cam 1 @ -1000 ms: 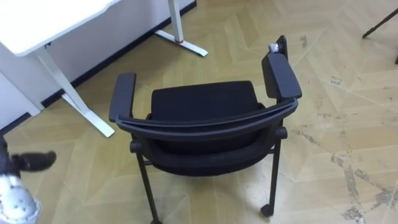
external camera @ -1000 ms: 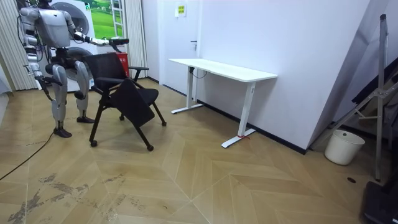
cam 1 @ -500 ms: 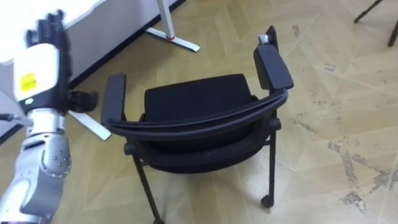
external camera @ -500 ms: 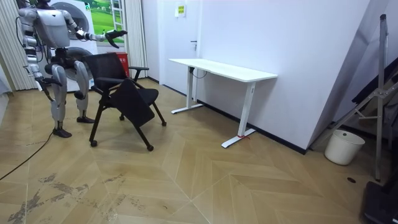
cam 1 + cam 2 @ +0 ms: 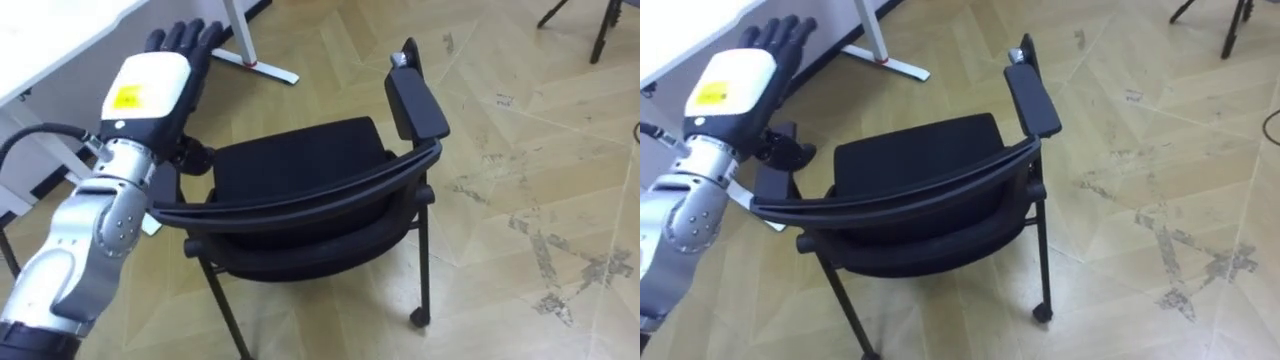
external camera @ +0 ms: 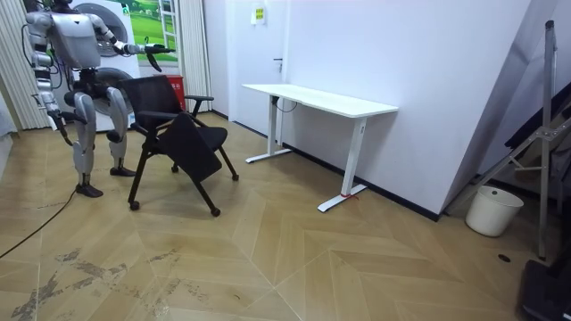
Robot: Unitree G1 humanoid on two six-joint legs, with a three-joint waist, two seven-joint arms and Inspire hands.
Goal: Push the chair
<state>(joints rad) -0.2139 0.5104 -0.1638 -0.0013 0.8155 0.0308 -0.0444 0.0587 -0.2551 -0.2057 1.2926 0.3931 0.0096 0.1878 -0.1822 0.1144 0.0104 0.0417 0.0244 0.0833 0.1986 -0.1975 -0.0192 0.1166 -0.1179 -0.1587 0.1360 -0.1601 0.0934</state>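
Behind the black chair [image 5: 300, 168], at its six o'clock, the robot stood near the window. Its left hand [image 5: 160, 80] had just swung forward. A second before, it had been a little lower, already in front of the robot. Half a second before, it had been raised but clear of the chair. Now it reached over the armrest at the chair's nine o'clock. The hand was released, with its fingers [image 5: 185, 38] straight and spread, gripping nothing. I could not tell whether the palm touched the armrest or only hung over it. The chair sat where it had been on the wooden floor [image 5: 520, 150], so I judged the push not yet begun and the hand only arriving at its place. The right hand [image 6: 53, 111] hung low at the robot's side, too small for me to tell its state.

The white tabletop [image 5: 45, 45] lay at the chair's ten o'clock, and its white foot [image 5: 255, 65] lay on the floor at eleven. A straight shove looked likely to run the chair close to that foot. From twelve round to three the floor lay open, with some dark stand legs [image 5: 600, 30] well apart at two.
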